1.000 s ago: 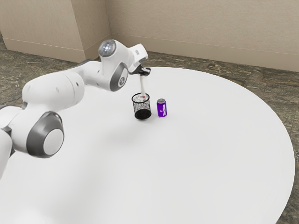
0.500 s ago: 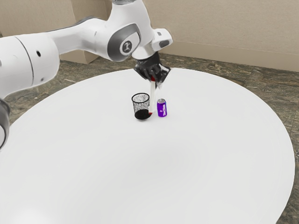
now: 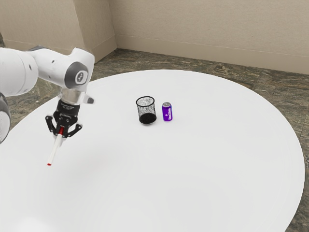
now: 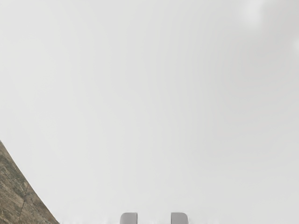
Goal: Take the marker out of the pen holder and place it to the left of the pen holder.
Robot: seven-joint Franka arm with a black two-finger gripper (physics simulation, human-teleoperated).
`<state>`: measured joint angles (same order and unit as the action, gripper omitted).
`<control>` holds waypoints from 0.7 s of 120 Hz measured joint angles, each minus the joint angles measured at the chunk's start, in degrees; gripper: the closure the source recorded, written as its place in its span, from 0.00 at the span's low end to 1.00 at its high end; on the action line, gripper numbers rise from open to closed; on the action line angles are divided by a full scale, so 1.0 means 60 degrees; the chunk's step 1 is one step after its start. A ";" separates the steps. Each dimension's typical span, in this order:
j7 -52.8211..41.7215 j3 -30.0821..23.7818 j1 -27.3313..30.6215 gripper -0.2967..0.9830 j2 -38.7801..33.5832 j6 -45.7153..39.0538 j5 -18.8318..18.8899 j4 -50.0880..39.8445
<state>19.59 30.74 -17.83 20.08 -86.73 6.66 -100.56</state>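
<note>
marker (image 3: 55,151) carried well clear of pen holder (image 3: 147,117) | tool (image 3: 61,136) gripping marker | placing underway | next: lower to table (image 3: 174,169), then release

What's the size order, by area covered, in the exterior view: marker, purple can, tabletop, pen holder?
1. Tabletop
2. Pen holder
Unranked: purple can and marker. Can looks wider, marker longer but thinner; marker may be nearer the camera.

A plain beige wall (image 3: 217,29) with a baseboard (image 3: 227,54) juts forward at the exterior view's left. Mottled grey-brown floor (image 3: 270,92) surrounds a round white table (image 3: 203,174), its top softly lit.
</note>
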 joint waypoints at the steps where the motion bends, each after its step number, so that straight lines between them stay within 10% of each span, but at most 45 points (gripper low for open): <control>1: 0.0011 0.0000 -0.0001 0.82 0.0033 0.0021 0.0014 0.0000; 58: 0.0428 -0.0139 -0.0005 0.81 0.0845 -0.0041 0.0099 0.0013; 84: 0.0530 -0.0144 -0.0004 0.63 0.0888 -0.0262 -0.0001 0.0030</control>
<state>22.77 29.88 -17.85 25.41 -88.30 6.65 -100.38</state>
